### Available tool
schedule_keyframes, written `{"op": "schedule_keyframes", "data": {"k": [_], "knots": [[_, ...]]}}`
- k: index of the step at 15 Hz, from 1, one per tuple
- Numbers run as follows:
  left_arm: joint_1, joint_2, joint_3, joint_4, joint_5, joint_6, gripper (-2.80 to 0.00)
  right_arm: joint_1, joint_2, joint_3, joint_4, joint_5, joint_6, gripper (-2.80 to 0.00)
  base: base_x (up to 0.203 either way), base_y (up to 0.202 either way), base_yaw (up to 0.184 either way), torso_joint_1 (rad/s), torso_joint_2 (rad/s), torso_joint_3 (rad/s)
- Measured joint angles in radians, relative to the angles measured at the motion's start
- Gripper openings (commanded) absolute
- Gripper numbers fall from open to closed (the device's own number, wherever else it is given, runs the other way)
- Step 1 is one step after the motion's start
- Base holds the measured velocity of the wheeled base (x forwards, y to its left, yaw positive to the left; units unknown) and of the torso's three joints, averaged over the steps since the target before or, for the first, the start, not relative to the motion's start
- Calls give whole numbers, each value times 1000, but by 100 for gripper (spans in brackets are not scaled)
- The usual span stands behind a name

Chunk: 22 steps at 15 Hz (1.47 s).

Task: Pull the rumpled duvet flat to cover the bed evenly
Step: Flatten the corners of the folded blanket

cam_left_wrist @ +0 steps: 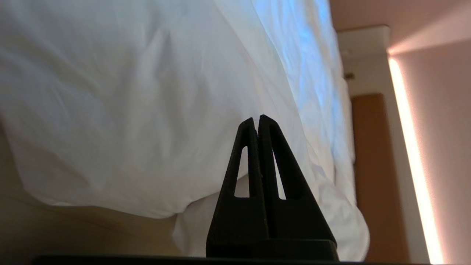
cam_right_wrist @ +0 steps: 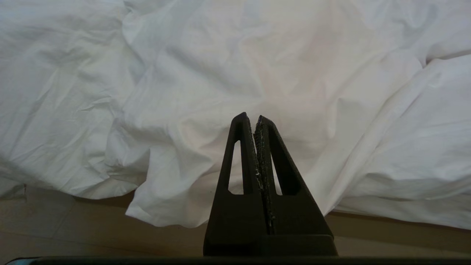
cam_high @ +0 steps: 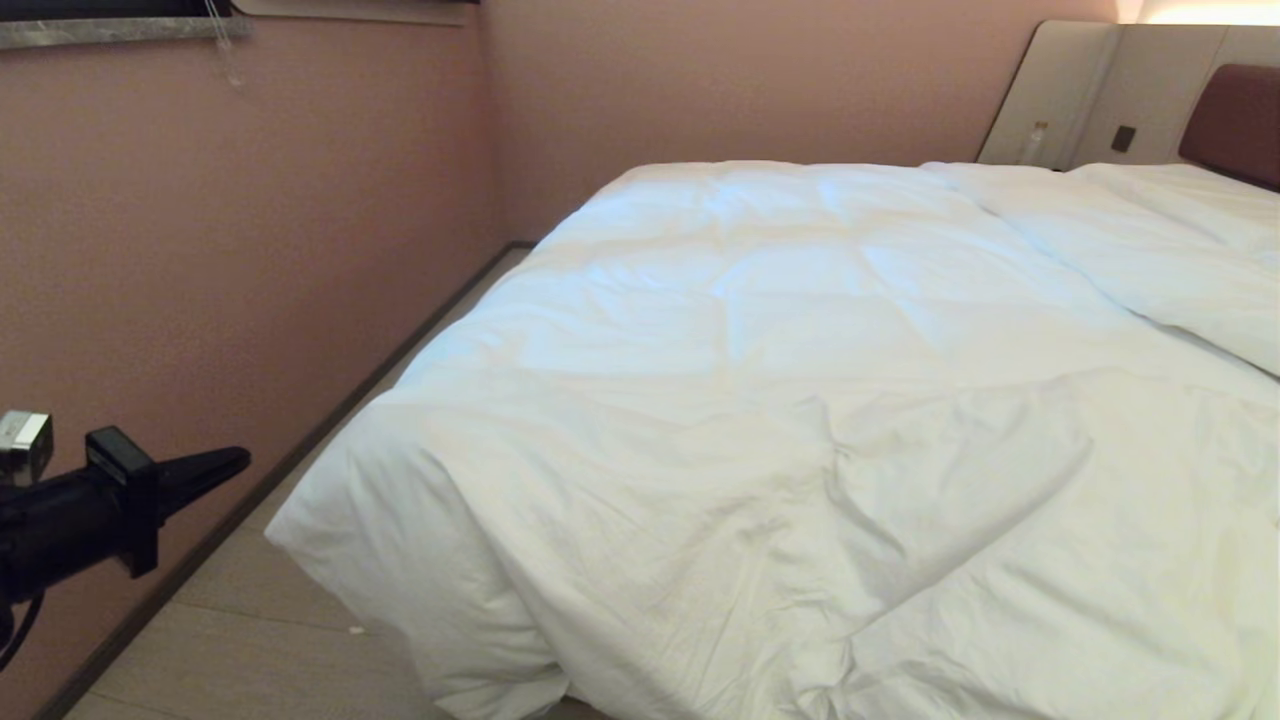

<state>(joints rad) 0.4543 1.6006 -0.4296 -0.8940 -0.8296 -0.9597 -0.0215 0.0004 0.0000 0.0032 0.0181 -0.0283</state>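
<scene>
The puffy white duvet lies over the bed, creased and bunched at the near end, its near-left corner hanging toward the floor. My left gripper is raised at the far left of the head view, shut and empty, pointing at that corner from a short way off. In the left wrist view the left gripper faces the duvet without touching it. My right gripper, outside the head view, is shut and empty, facing the rumpled duvet edge that hangs over the floor.
A pink wall runs along the bed's left side, leaving a narrow strip of wood floor. A brown headboard between beige panels stands at the far right. White pillows lie there.
</scene>
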Motion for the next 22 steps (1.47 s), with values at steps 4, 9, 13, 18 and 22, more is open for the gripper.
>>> {"op": "schedule_keyframes", "data": {"k": [4,9,13,18,22], "knots": [[123,178,166,-418,-209,-99,-280,0,0,0,0,0,0,-280,0,0,0,0,0,0],[215,295,222,-628,-331,-317,-280,0,0,0,0,0,0,-280,0,0,0,0,0,0],[179,319,226,-629,-331,-379,-280,0,0,0,0,0,0,-280,0,0,0,0,0,0],[121,356,174,-629,-321,-496,-280,0,0,0,0,0,0,-280,0,0,0,0,0,0],[35,378,131,-629,-259,-502,-280,0,0,0,0,0,0,-280,0,0,0,0,0,0]]}}
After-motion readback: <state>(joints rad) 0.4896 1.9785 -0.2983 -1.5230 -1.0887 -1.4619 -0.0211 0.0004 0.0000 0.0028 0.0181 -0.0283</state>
